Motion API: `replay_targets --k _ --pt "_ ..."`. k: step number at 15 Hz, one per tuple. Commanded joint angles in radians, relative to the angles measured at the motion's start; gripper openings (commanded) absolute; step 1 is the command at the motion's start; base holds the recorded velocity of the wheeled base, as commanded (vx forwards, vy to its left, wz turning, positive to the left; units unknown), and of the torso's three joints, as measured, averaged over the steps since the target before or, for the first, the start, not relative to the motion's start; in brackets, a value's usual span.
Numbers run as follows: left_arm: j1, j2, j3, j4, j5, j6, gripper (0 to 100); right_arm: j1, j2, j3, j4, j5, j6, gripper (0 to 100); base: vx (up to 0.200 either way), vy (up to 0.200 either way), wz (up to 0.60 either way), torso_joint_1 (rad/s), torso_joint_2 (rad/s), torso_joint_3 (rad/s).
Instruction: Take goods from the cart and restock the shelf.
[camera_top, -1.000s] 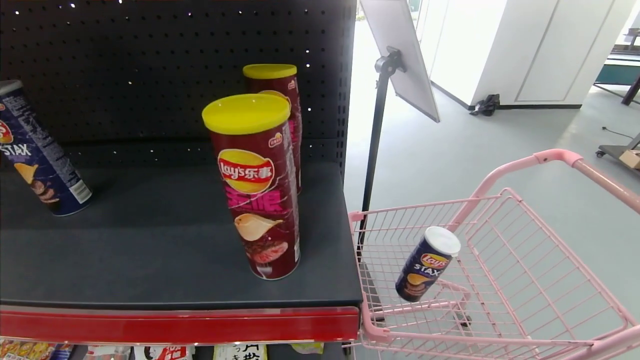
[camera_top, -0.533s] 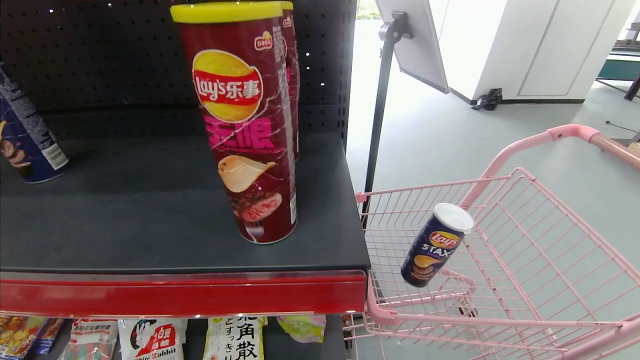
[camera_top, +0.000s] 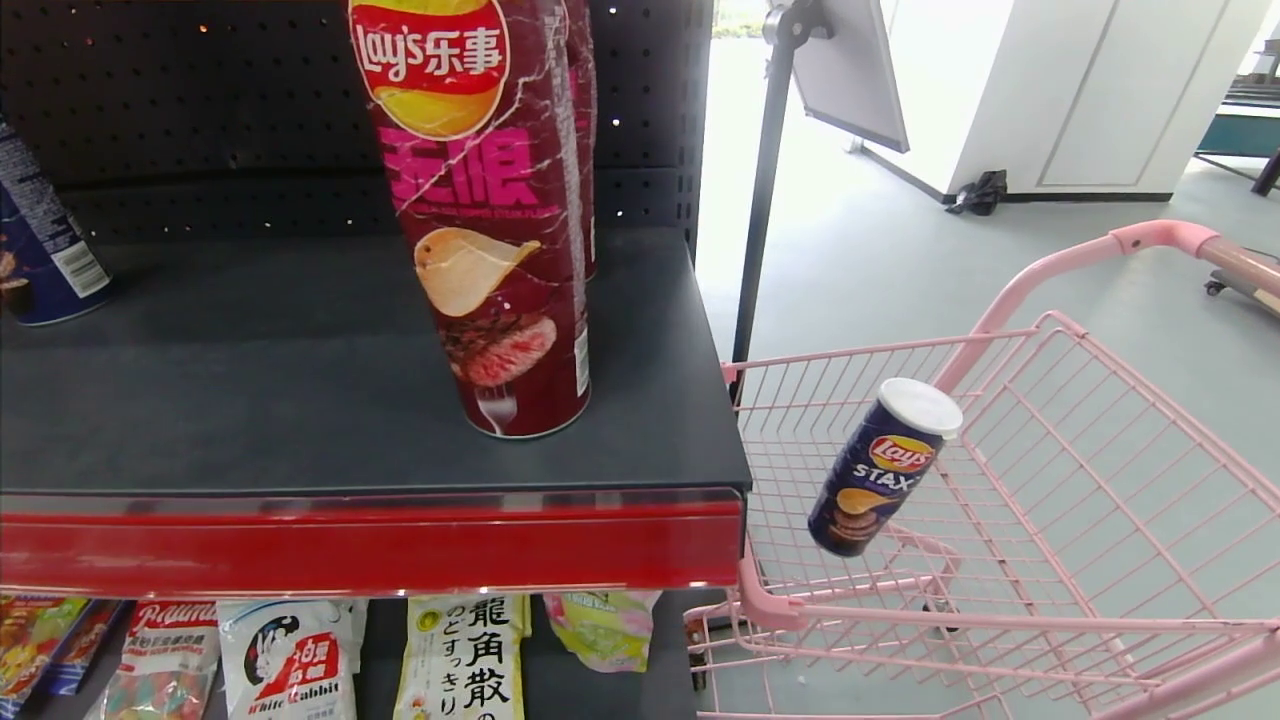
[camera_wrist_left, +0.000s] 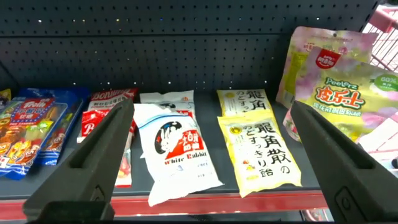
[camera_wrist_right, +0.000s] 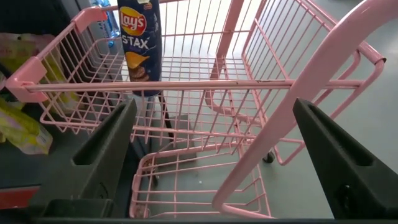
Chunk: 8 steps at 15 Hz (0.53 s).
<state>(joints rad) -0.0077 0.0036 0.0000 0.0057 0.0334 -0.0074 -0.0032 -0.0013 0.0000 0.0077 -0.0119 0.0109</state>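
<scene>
partly done: red cans (camera_top: 490, 220) stand on the shelf (camera_top: 250, 420); a blue can (camera_top: 880, 470) leans in the pink cart (camera_top: 1000, 625) at right, not yet shelved. left tool (camera_wrist_left: 211, 106), near the snack bags (camera_wrist_left: 180, 149), and right tool (camera_wrist_right: 214, 102), by the cart, both gape empty.

White board (camera_top: 850, 70) on a black pole (camera_top: 762, 200), grey floor (camera_top: 900, 260); dark bundle (camera_top: 976, 192) lying against the white wall (camera_top: 1080, 90)

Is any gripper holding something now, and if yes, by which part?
Nothing is held. The left gripper is open before the snack bags; the right gripper is open near the cart, apart from the blue can in it.
</scene>
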Motion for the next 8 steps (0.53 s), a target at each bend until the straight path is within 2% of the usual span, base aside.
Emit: replay_targets --k 1,8 --pt "0.000 -0.001 0.000 0.000 0.000 0.000 100 0.000 0.001 0.000 0.000 0.000 0.000 100 0.000 0.000 0.00 0.000 0.00 0.000" --pt "0.000 0.001 -0.002 -0.003 0.000 -0.002 100 0.000 0.001 0.000 -0.005 0.018 -0.014 100 0.000 0.000 0.00 0.000 0.00 0.000"
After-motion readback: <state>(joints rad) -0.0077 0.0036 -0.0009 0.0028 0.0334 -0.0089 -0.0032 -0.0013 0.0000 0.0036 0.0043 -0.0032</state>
